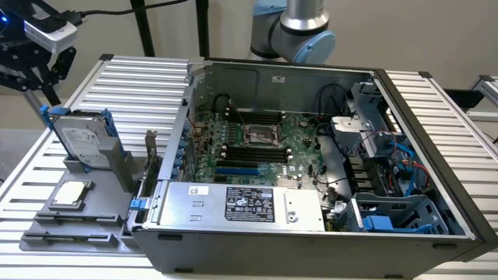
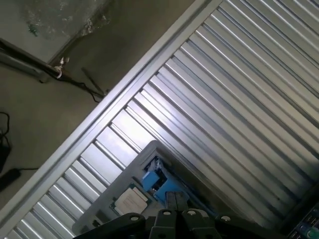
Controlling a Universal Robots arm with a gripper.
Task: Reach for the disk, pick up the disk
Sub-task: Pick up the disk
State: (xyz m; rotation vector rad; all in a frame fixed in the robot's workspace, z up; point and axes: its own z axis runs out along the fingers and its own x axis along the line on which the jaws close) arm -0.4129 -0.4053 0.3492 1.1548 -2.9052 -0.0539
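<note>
At the exterior view's left, the disk (image 1: 80,139) stands on edge in a grey holder (image 1: 116,157) on the slatted metal worktop (image 1: 140,81), outside the open computer case (image 1: 435,192). Its white label faces the camera and its blue frame runs along both long edges.

Gripper position:
- The gripper (image 1: 45,90) hangs over the upper corner of the disk on the side away from the case.
- It is just above the blue frame; whether it touches the frame cannot be told.
- The arm's grey and blue joint (image 1: 300,32) shows behind the rear wall of the case.

Gripper state:
- In the wrist view the fingers (image 2: 166,203) are closed against each other, with nothing held between them.
- The blue edge of the disk (image 2: 157,181) lies directly beyond the fingertips.

Adjacent items:
- A grey tray (image 1: 58,205) lies on the worktop just in front of the holder and carries a small square silver chip (image 1: 72,191).
- Inside the case, a green motherboard (image 1: 257,137) covers the floor.
- A silver box with a black label (image 1: 241,204) sits along the near wall.
- Blue and red cables (image 1: 404,160) run through the bay at the exterior view's right.
</note>
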